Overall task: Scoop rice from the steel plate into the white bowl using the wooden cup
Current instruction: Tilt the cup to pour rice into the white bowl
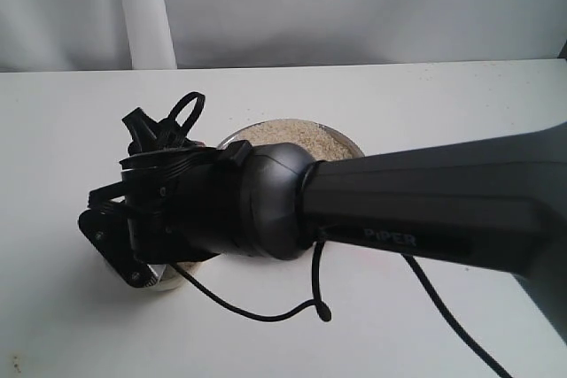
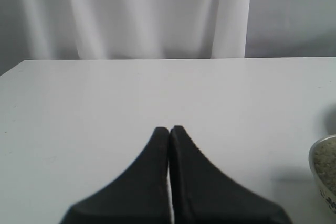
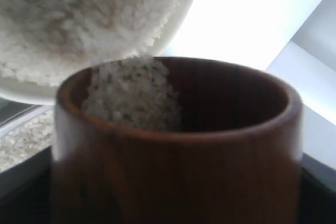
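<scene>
One cupful is on its way out. Nearest the right wrist camera, the wooden cup (image 3: 178, 171) is clamped in the right pincer (image 1: 133, 227), whose jaws stand wide around its barrel. The cup is tipped, so the rice (image 3: 131, 98) inside has banked up against the low side of the lip. Just past that lip is the white bowl (image 3: 176, 27), already heaped with grains, its rim close to the cup's mouth. I judge the pour will go best if the tilt is increased slowly and the lip is kept over the bowl's middle rather than its edge. The heap is high, and loose grains could roll off onto the table (image 1: 425, 104). A firm, steady grip matters too, since the smooth rounded wood could twist in the jaws. Farther off, the steel plate (image 1: 353, 142) holds plenty more rice, half hidden behind the arm in the exterior view. The left pincer (image 2: 169, 132) rests closed and empty over the table, well apart from the work.
</scene>
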Motion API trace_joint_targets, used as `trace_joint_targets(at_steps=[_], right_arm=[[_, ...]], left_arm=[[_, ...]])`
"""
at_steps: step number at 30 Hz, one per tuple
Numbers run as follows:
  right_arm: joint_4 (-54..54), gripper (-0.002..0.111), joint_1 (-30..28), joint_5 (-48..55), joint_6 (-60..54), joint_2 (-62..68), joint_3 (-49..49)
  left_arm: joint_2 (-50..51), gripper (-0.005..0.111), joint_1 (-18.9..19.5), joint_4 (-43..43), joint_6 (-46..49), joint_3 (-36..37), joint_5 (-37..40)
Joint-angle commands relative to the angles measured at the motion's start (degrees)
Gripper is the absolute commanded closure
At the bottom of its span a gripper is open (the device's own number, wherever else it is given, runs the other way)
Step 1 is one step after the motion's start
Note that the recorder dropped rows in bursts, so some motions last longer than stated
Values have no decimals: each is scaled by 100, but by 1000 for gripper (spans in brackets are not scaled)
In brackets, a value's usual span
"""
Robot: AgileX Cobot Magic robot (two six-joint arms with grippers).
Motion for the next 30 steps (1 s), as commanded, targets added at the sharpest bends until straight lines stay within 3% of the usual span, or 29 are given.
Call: trace_joint_targets(at_steps=[1,30], right_arm=[[-274,108,19,31,-33,-14,-49],[-845,108,19,-578,-383,-14,-49]], left_arm=[[-14,107,-15,2,-22,9,-33],[-14,107,-15,2,-22,9,-33]])
